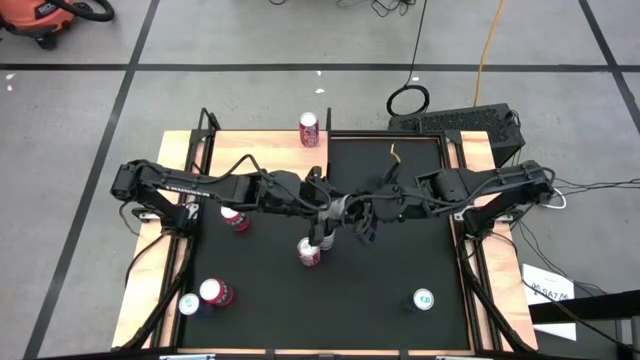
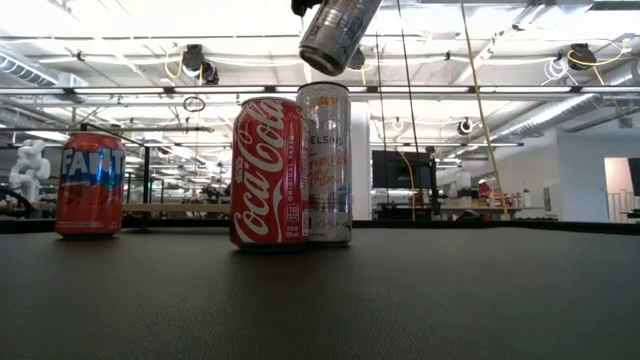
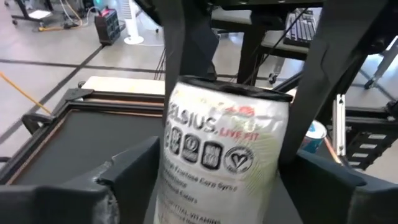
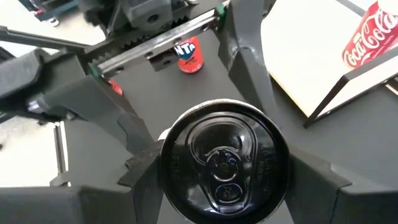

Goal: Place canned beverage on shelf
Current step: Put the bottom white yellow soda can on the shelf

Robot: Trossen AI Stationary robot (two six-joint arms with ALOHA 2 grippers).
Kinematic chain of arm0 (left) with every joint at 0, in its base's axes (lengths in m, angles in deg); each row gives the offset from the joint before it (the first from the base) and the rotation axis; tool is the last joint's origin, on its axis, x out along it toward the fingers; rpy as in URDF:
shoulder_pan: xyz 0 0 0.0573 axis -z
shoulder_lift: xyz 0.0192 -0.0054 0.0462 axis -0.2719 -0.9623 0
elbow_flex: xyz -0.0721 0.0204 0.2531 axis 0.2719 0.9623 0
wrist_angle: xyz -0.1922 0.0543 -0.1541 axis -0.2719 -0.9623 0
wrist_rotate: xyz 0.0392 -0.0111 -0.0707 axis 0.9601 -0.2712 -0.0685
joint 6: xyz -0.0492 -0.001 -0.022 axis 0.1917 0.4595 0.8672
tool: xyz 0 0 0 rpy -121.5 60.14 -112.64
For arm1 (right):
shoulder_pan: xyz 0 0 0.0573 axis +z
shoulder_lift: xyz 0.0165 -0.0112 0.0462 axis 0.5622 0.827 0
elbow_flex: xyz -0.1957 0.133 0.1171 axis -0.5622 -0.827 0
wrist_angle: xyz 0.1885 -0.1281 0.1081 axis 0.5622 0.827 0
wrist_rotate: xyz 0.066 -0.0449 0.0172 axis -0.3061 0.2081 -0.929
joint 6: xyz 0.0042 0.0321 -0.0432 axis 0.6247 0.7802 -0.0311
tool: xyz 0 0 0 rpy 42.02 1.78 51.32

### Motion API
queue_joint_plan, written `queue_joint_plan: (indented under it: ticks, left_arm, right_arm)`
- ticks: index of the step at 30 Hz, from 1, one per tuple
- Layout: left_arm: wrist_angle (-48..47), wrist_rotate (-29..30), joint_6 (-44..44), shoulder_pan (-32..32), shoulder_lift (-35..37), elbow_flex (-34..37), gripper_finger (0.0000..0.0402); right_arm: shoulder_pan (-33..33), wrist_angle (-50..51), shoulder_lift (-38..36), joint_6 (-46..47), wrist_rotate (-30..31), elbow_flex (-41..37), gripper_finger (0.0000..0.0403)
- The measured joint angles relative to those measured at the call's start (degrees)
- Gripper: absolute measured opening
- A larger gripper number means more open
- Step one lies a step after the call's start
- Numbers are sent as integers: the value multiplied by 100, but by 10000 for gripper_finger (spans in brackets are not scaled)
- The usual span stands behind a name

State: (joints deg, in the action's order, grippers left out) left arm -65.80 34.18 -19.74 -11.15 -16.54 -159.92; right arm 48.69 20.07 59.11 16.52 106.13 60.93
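Note:
A slim white Celsius can (image 3: 224,155) hangs in the air over the middle of the table, also seen tilted at the top of the low view (image 2: 338,35). My right gripper (image 4: 224,180) is shut on it. My left gripper (image 3: 224,193) comes from the table's left. It is open, with one finger on either side of the can's lower body, and I cannot tell whether they touch. The shelf (image 4: 311,56), a light wood slab on black posts, stands at the far edge, just left (image 1: 260,150) of the middle, and carries a Coca-Cola can (image 4: 373,34). My right gripper pinches the Celsius can between its two fingers (image 4: 140,171). They lie on opposite side walls just under the black top rim (image 4: 166,155). The fingers come slanting down from the table's right. The can is lifted clear of the table and tilted.
On the black mat under the hold stand a Coca-Cola can (image 2: 266,172) and a second Celsius can (image 2: 326,165). A Fanta can (image 2: 90,183) stands to the left. Two more cans (image 1: 205,296) stand near left, and a teal-topped can (image 1: 423,299) near right.

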Motion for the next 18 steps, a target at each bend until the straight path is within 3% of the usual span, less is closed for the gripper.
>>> queue_joint_plan:
  ticks: [5,9,14,18]
  left_arm:
    - [-19,0,-210,-11,2,0,276]
    - [27,43,-237,-47,4,0,252]
    - [78,121,11,-166,17,-15,245]
    - [1,406,27,-253,-24,13,244]
  right_arm:
    - [-111,-84,1,4,-178,0,252]
    - [-208,-93,-57,-173,-166,11,282]
    - [-383,-245,-157,-568,-137,384,324]
    - [-439,-418,-431,-981,31,793,331]
